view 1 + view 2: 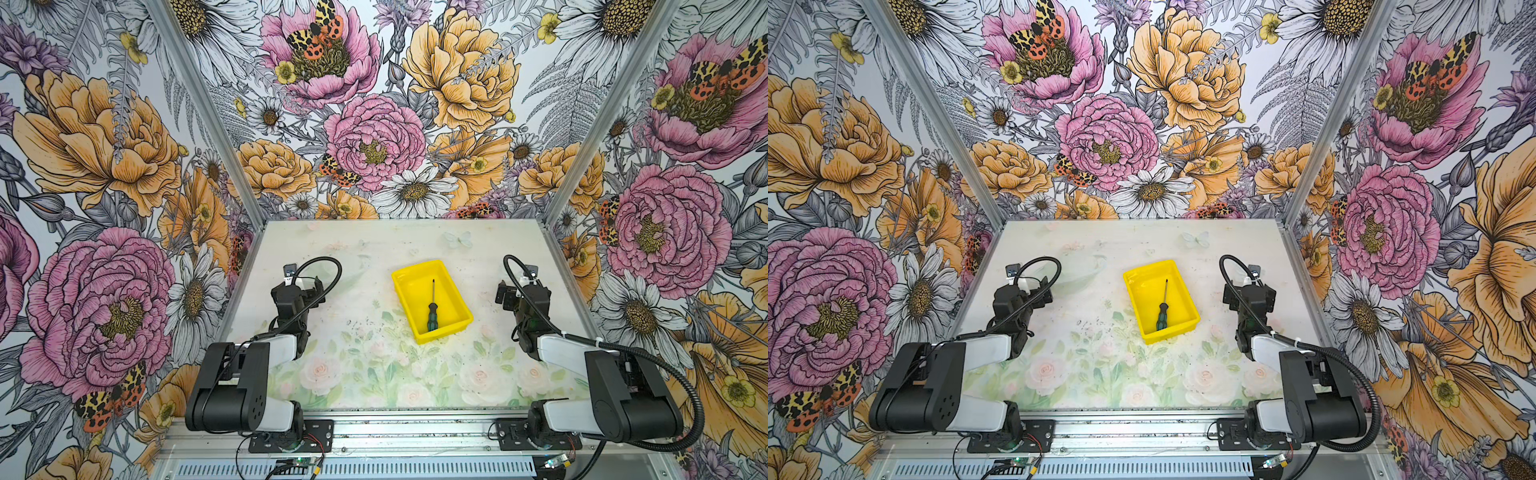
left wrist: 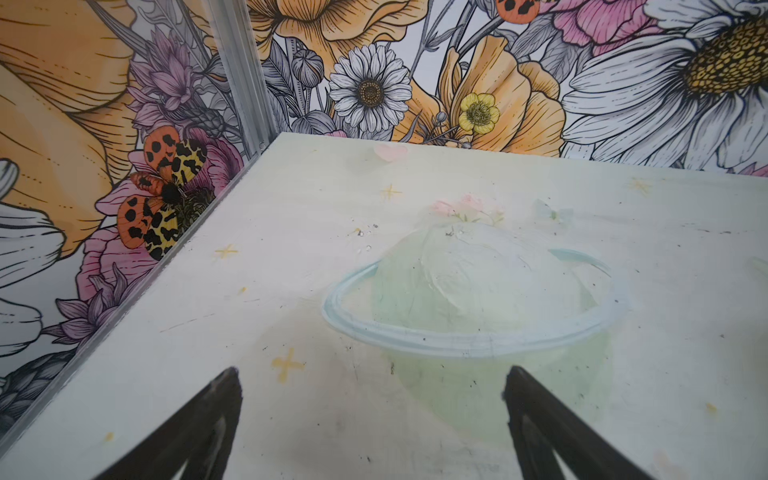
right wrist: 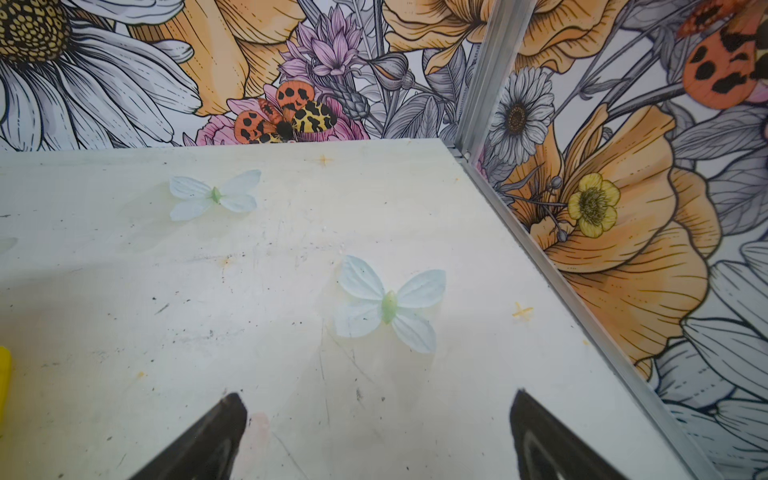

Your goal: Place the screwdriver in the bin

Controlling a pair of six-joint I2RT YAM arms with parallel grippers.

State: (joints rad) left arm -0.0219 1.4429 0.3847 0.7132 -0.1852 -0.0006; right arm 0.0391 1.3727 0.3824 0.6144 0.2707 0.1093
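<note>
Your screwdriver (image 1: 432, 307) lies flat inside the bin (image 1: 415, 268) near the middle of the table (image 1: 374, 245), handle toward the front edge, so the job looks done. That is likely why your left gripper (image 2: 370, 374) and right gripper (image 3: 378, 399) sit near the left and right edges, jaws spread, holding nothing. The butterflies (image 3: 388, 305) are only print; nothing blocks either arm.

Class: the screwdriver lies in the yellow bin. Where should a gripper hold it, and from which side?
Probably the thick teal-and-black handle of the screwdriver, from straight above, closing across it: it lies flat in the yellow bin, whose walls block a sideways approach.
</note>
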